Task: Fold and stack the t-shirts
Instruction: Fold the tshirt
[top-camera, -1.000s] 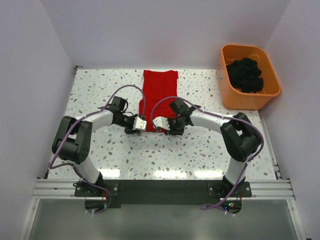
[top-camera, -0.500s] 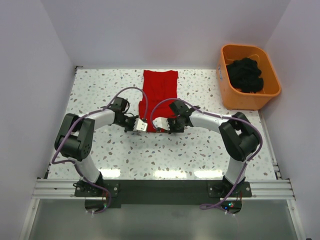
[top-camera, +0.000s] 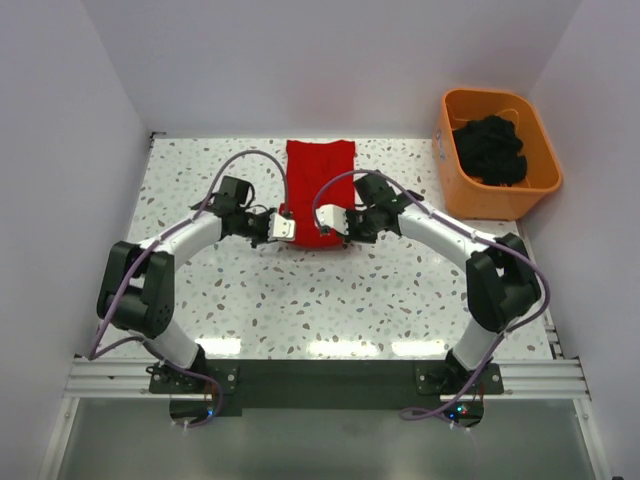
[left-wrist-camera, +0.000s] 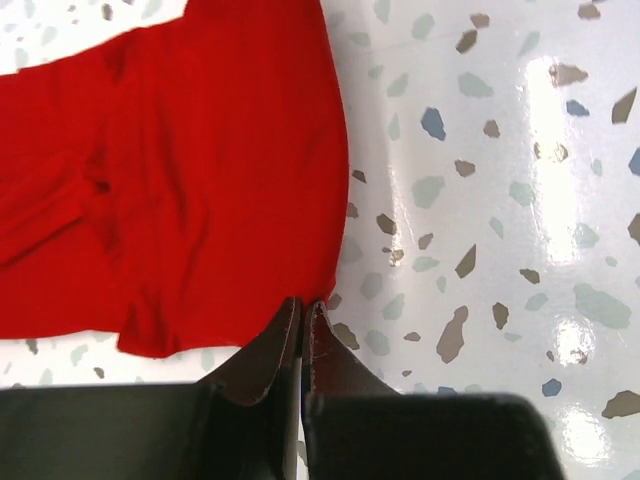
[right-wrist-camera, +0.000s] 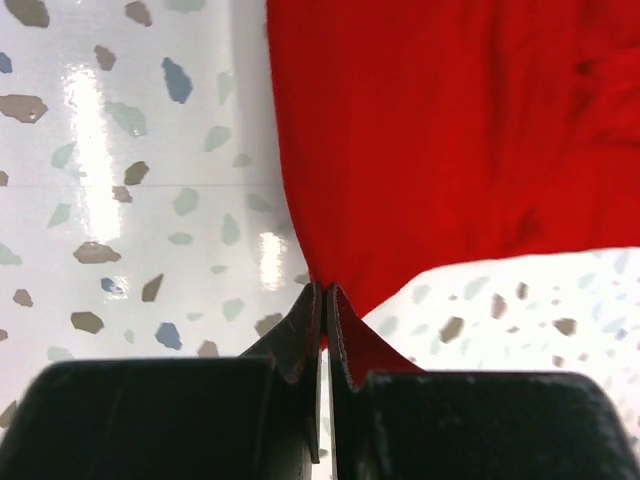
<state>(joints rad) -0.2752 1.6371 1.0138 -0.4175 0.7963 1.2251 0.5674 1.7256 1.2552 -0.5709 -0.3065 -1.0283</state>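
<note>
Left end effector (left-wrist-camera: 303, 308), right end effector (right-wrist-camera: 322, 292) clenched on t-shirt (top-camera: 320, 185) edge; speckled table (top-camera: 400, 290); white walls (top-camera: 300, 60)

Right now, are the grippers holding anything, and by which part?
Both hold the red t-shirt: the left gripper pinches one near corner, the right gripper the other.

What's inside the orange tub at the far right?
A heap of black cloth fills much of the orange tub. Anything beneath the heap is covered, so how many pieces lie there cannot be told.
</note>
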